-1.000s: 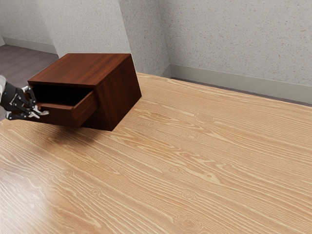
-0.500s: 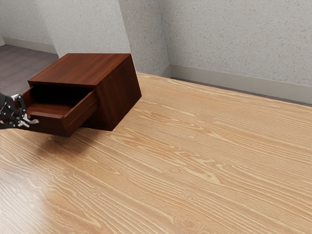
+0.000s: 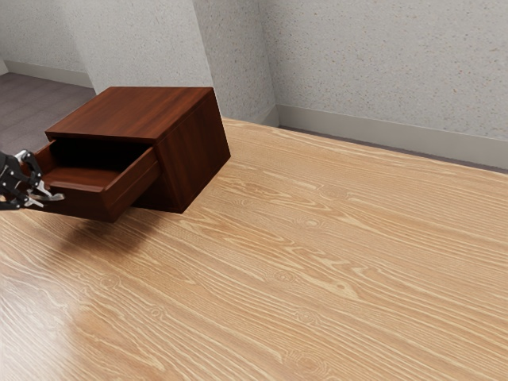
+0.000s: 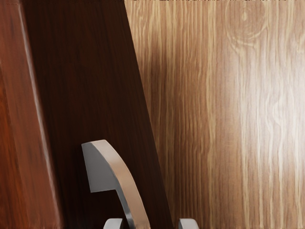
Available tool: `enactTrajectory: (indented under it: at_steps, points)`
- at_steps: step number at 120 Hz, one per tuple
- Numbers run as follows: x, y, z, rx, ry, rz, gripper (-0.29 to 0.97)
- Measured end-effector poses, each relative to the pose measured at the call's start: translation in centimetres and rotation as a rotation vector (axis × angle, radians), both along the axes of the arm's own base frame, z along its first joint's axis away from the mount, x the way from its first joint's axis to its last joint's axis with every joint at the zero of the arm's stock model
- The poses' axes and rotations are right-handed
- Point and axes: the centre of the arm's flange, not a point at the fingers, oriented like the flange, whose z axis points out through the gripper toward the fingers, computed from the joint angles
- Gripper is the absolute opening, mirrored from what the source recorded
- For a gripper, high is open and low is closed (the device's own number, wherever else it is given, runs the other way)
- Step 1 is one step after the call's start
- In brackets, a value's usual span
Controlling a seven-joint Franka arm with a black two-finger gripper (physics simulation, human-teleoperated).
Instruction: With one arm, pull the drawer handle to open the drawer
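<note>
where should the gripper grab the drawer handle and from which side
Take the handle at the middle of its arch, where the thin metal strip bows clear of the drawer front. Come in head-on at that front, from the exterior view's left of the drawer, pinching across the strip's narrow thickness so a straight pull should follow the slide.

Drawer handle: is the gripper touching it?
Cannot tell. Wrist view: the drawer handle runs off the edge. Exterior view: the gripper is at it, contact unclear.
</note>
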Motion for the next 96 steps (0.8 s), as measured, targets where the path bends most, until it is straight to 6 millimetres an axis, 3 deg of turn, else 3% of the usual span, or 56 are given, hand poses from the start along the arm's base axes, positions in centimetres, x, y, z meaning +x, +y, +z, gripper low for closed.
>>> enactTrajectory:
  at_steps: [13, 29, 37, 43, 51, 57, 62, 80, 96]
  points:
    - [-0.7, -0.5, 1.9, 0.021, -0.015, 0.002, 0.12]
    - [-3.3, -0.7, 6.6, 0.057, -0.050, 0.023, 0.19]
    - [-2.9, -1.8, 9.0, 0.077, -0.036, -0.003, 0.22]
    - [-0.5, -4.8, 11.3, 0.124, 0.017, -0.074, 0.24]
    - [3.9, -11.6, 14.5, 0.196, 0.097, -0.198, 0.27]
    - [6.2, -16.2, 15.5, 0.219, 0.155, -0.259, 0.31]
    - [7.3, -18.7, 15.8, 0.215, 0.198, -0.275, 0.37]
    - [9.2, -23.6, 14.2, 0.118, 0.336, -0.204, 0.53]
    - [9.3, -25.3, 13.1, 0.029, 0.409, -0.073, 0.60]
